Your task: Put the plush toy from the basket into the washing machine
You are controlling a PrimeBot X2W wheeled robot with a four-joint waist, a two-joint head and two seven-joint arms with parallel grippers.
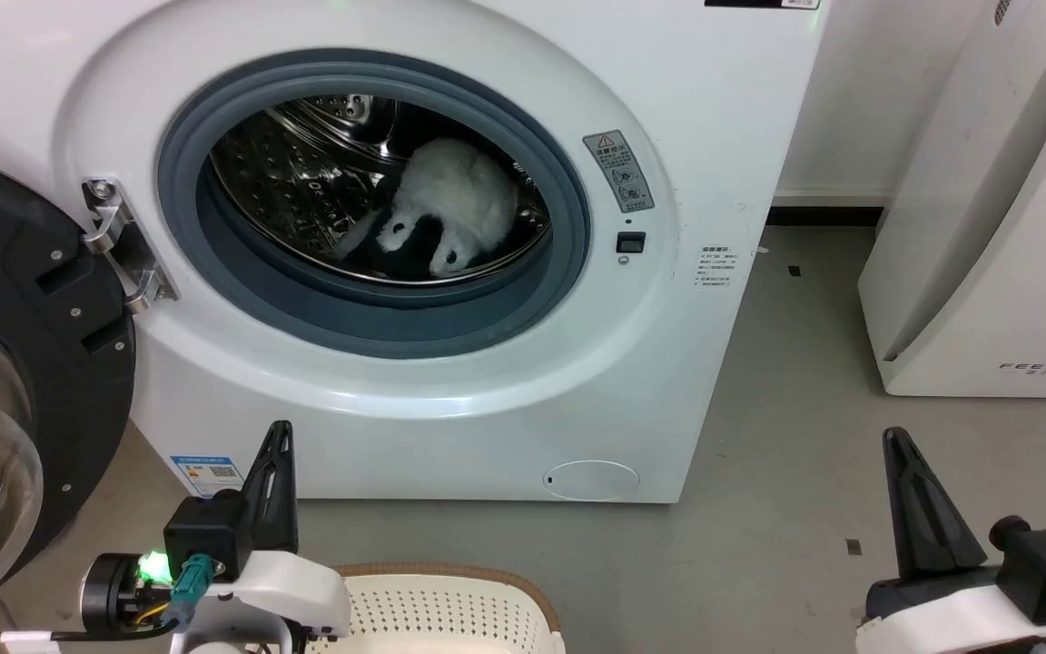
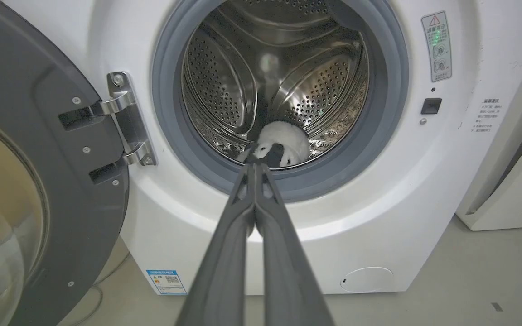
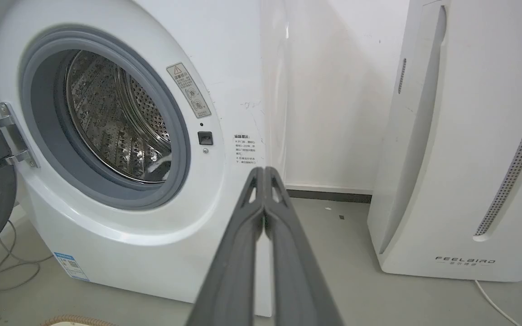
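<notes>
The white and black plush toy [image 1: 446,213] lies inside the steel drum of the washing machine [image 1: 695,109], whose door [image 1: 24,345] hangs open to the left. The same plush toy [image 2: 281,146] rests low in the drum in the left wrist view. My left gripper [image 1: 280,434] is shut and empty, low at the left, outside the porthole. My right gripper [image 1: 895,440] is shut and empty at the lower right, over the floor. The cream basket [image 1: 450,604] with its brown rim sits at the bottom, between the arms.
A white slanted appliance [image 1: 995,227] marked FEELBIRD stands right of the washer. Grey floor [image 1: 786,427] lies between them. The open door's steel hinge [image 2: 125,120] juts out left of the porthole. Cables [image 3: 7,267] trail on the floor by the washer's left foot.
</notes>
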